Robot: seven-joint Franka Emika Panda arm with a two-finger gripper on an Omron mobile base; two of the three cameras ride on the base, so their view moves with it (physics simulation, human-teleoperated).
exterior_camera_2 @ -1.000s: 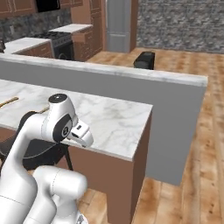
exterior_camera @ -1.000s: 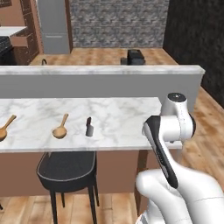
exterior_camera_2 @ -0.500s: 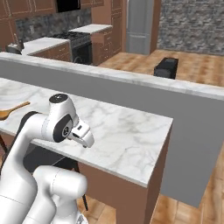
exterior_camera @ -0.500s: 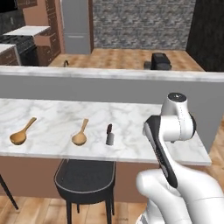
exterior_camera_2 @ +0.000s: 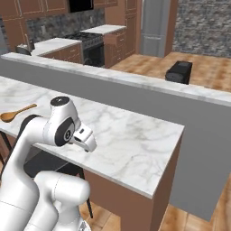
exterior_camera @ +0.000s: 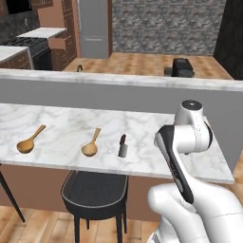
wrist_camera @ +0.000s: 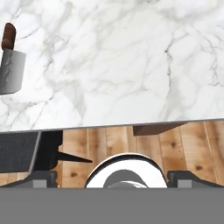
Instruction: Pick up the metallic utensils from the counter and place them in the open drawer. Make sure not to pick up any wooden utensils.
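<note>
Your hand [wrist_camera: 112, 175] is wide open and empty, hovering over the near edge of the marble table [exterior_camera: 142, 126]. The target — the short dark-handled knife [exterior_camera: 123, 145] with the silver blade — lies flat on that table, off to the hand's left, just right of the nearer wooden spoon [exterior_camera: 90, 144]. A second wooden spoon [exterior_camera: 29, 141] sits farther left of the knife; leave both. Swing left until the knife sits centred between your fingers, then come straight down — close across the handle, not the blade.
</note>
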